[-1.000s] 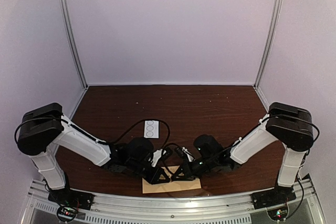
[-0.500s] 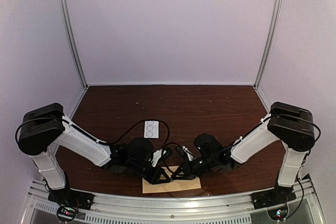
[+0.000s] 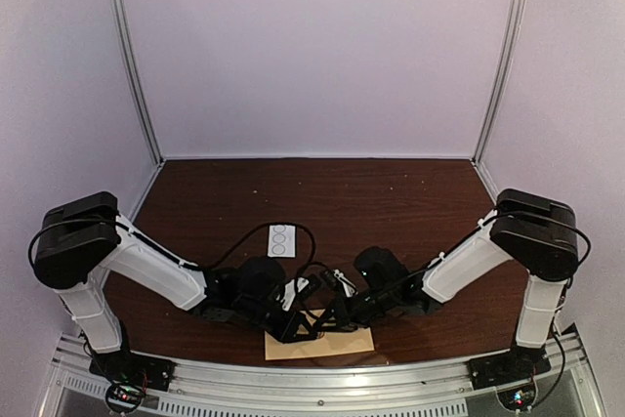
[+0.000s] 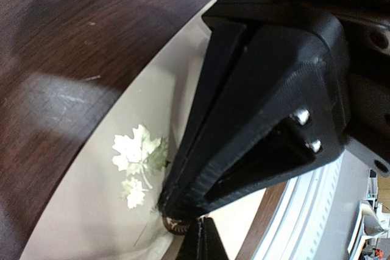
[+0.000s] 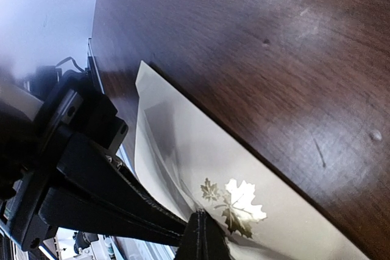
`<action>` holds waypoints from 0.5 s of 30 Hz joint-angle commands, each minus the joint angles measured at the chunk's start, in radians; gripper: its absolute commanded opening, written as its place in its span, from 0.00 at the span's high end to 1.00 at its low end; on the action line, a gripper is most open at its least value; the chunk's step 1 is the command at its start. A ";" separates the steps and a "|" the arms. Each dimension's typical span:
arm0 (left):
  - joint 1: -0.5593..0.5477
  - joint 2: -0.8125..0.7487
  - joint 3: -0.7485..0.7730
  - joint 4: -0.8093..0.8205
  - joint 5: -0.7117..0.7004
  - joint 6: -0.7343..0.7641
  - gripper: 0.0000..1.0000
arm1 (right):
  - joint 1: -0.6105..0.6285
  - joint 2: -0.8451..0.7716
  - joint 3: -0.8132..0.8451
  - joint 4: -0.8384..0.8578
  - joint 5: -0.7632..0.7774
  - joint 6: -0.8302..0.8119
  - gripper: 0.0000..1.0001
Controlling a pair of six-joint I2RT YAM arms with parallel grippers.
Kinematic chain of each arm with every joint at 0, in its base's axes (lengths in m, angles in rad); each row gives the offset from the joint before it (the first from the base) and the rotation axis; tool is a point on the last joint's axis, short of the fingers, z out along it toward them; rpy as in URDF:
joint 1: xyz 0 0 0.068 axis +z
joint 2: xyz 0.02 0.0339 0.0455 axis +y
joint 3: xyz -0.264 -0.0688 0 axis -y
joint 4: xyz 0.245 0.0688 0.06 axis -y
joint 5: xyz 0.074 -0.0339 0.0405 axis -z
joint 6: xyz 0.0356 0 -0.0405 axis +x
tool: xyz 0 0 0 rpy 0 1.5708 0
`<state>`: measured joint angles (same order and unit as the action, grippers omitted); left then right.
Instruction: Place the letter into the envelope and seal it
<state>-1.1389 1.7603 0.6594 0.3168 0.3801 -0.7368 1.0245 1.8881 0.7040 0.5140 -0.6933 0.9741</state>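
The tan envelope (image 3: 344, 344) lies flat near the front edge, and a gold maple leaf print (image 5: 239, 204) shows on its paper (image 4: 91, 211). Both grippers meet tip to tip over its middle. My left gripper (image 3: 305, 327) is shut, its tip (image 4: 175, 210) pressing down where a small round brown sticker (image 4: 177, 226) peeks out. From the other side, my right gripper (image 3: 323, 325) is shut too, with its tip (image 5: 204, 228) down on the paper beside the leaf. The letter is hidden.
A small white card with round stickers (image 3: 281, 239) lies behind the left gripper on the dark wood table (image 3: 391, 202). The metal front rail (image 3: 322, 378) runs just below the envelope. Pale walls close in the back and sides.
The right arm's wrist has shifted slightly left, toward the left gripper. The left arm and the envelope have stayed put.
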 commanded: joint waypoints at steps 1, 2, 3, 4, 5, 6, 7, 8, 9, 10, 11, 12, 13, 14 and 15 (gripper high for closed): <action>-0.004 -0.001 -0.027 -0.028 -0.025 -0.007 1.00 | -0.011 -0.001 -0.013 -0.019 0.051 -0.007 1.00; -0.005 -0.001 -0.027 -0.028 -0.025 -0.007 1.00 | -0.012 -0.006 -0.021 -0.021 0.055 -0.004 1.00; -0.005 -0.002 -0.028 -0.028 -0.025 -0.007 1.00 | -0.013 -0.011 -0.029 -0.023 0.061 -0.001 1.00; -0.005 -0.002 -0.029 -0.027 -0.027 -0.007 1.00 | -0.015 -0.016 -0.038 -0.023 0.065 0.001 1.00; -0.005 -0.002 -0.029 -0.027 -0.027 -0.007 1.00 | -0.016 -0.020 -0.044 -0.026 0.069 0.003 1.00; -0.005 -0.002 -0.030 -0.027 -0.026 -0.008 1.00 | -0.018 -0.026 -0.052 -0.030 0.072 0.003 1.00; -0.005 -0.003 -0.030 -0.026 -0.026 -0.008 1.00 | -0.019 -0.028 -0.056 -0.034 0.075 0.003 1.00; -0.005 -0.002 -0.030 -0.027 -0.026 -0.009 1.00 | -0.020 -0.029 -0.060 -0.037 0.076 0.003 1.00; -0.005 -0.002 -0.030 -0.026 -0.026 -0.009 1.00 | -0.021 -0.031 -0.066 -0.038 0.078 0.003 1.00; -0.004 -0.004 -0.030 -0.026 -0.026 -0.009 1.00 | -0.020 -0.030 -0.070 -0.037 0.080 0.003 1.00; -0.005 -0.005 -0.030 -0.026 -0.027 -0.009 1.00 | -0.021 -0.030 -0.072 -0.038 0.081 0.002 1.00; -0.005 -0.006 -0.032 -0.027 -0.029 -0.010 1.00 | -0.021 -0.028 -0.073 -0.040 0.080 0.003 1.00; -0.005 -0.007 -0.033 -0.025 -0.029 -0.010 1.00 | -0.021 -0.028 -0.076 -0.044 0.081 0.001 1.00; -0.005 -0.007 -0.033 -0.025 -0.030 -0.011 1.00 | -0.021 -0.028 -0.080 -0.047 0.083 0.002 1.00; -0.005 -0.008 -0.035 -0.026 -0.031 -0.012 1.00 | -0.021 -0.031 -0.085 -0.050 0.085 0.002 1.00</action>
<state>-1.1389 1.7596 0.6540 0.3248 0.3771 -0.7418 1.0126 1.8626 0.6590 0.5301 -0.6685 0.9760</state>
